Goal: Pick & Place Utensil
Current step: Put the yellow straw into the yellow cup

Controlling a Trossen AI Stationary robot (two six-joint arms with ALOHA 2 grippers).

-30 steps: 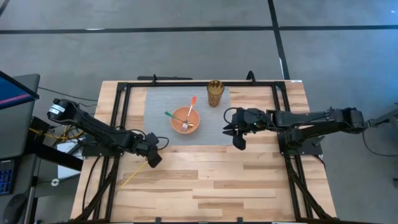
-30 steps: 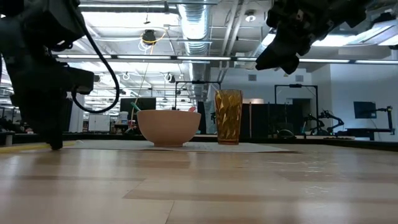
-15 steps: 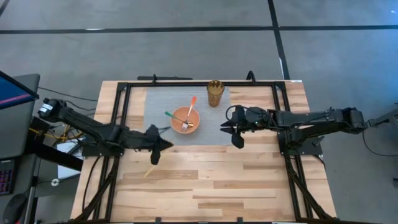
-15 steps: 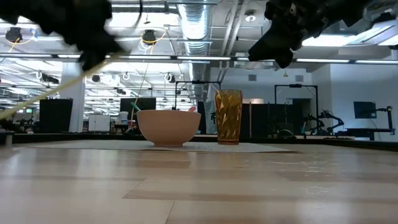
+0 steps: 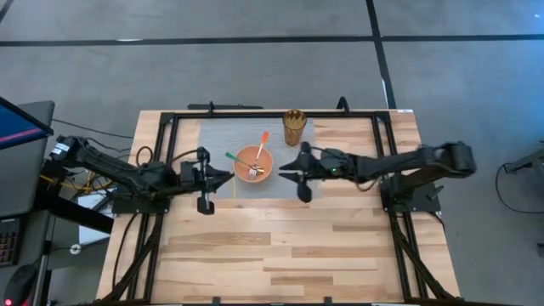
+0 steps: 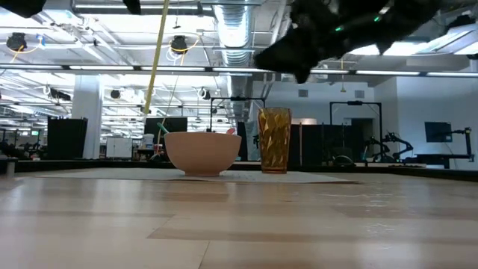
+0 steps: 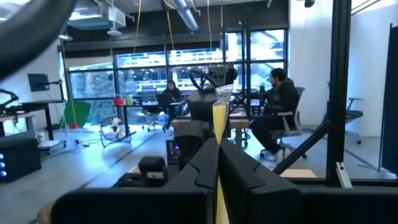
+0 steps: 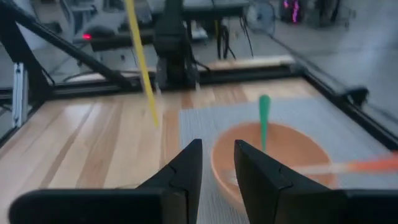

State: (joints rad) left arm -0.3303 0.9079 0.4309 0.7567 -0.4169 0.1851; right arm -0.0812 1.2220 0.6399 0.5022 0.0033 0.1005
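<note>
A thin yellow utensil (image 6: 154, 52) hangs above the table's left half, in my left gripper (image 5: 224, 175), which is shut on it just left of the orange bowl (image 5: 253, 163). The bowl stands on a grey mat (image 5: 212, 140). A green-handled utensil (image 8: 264, 118) and an orange-handled fork lean in it. An amber cup (image 5: 294, 127) stands on the mat beyond the bowl. My right gripper (image 5: 286, 169) hovers just right of the bowl, open by a narrow gap, holding nothing. My left gripper pinches the yellow utensil's upper part (image 7: 219, 121) between its two fingers, which lie level and point toward the table's right, across the handle. The utensil is lifted clear of the table and hangs nearly upright below the fingers (image 8: 142, 56).
Black frame rails (image 5: 166, 144) run along the table's left, right and far sides. Bare wood (image 5: 289, 246) fills the near half of the table. People sit at desks in the room behind, seen in the left wrist view.
My left gripper has risen from the near-left part of the table and moved right and far, toward the bowl. The yellow utensil came off the wood, first slanting, now hanging nearly upright. My right gripper has moved left toward the bowl.
</note>
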